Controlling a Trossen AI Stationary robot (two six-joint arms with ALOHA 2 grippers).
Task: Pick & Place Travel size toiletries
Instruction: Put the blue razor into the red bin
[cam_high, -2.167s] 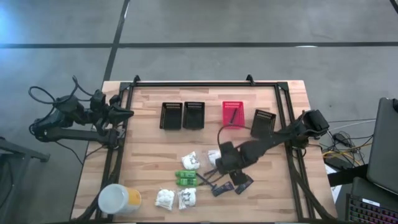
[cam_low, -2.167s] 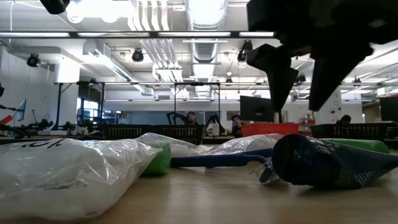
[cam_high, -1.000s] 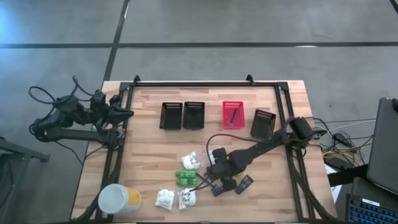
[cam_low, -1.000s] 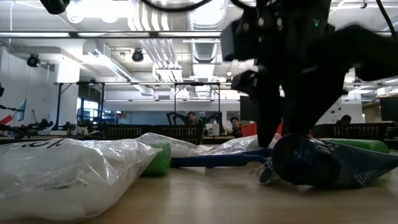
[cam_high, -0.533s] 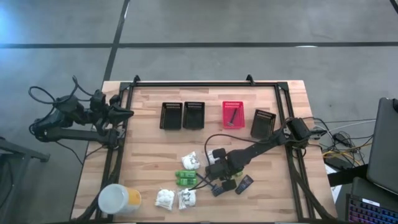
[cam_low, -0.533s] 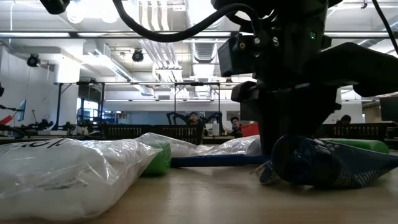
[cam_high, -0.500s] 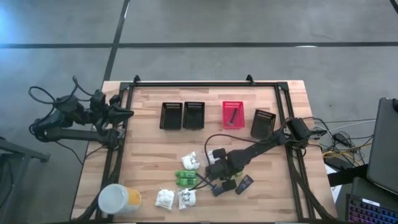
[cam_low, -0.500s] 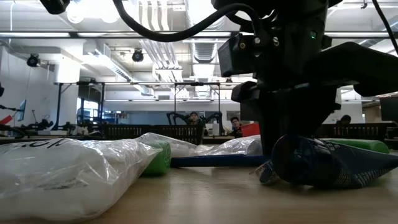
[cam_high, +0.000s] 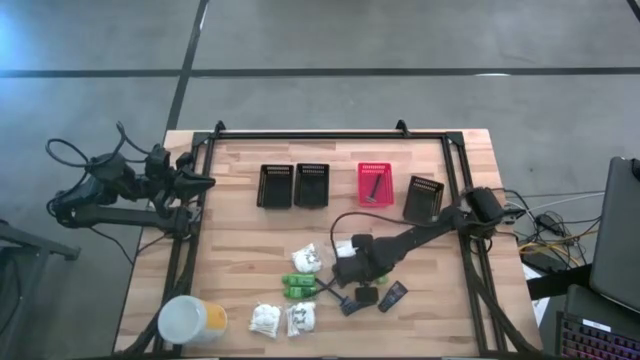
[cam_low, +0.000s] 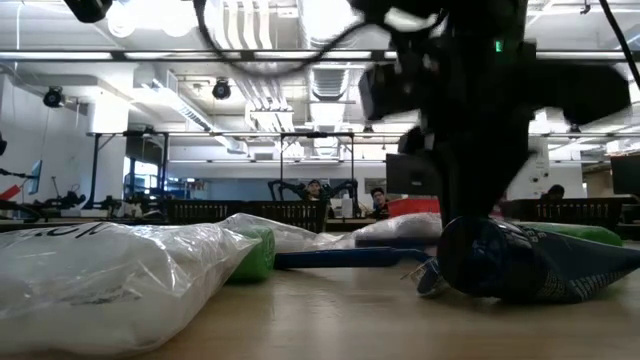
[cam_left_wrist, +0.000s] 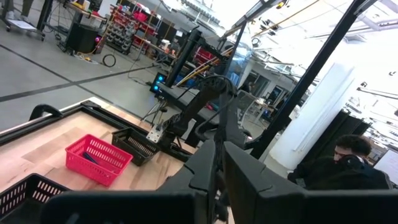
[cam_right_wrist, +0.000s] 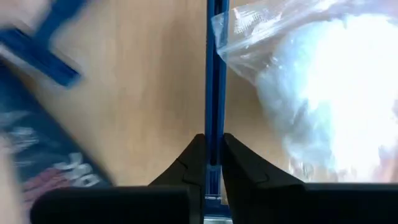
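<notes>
While clamped between fingers (cam_right_wrist: 198, 163), razor (cam_right_wrist: 216, 68).

Partly legible txt on some packets.

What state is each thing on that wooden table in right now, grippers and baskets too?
Right gripper: shut on thin blue razor.
Left gripper: shut, empty, over the table's left side.
Red slotted basket: holds one dark item.
Black slotted baskets: look empty.
White crinkly packets: lying loose on the table.
</notes>
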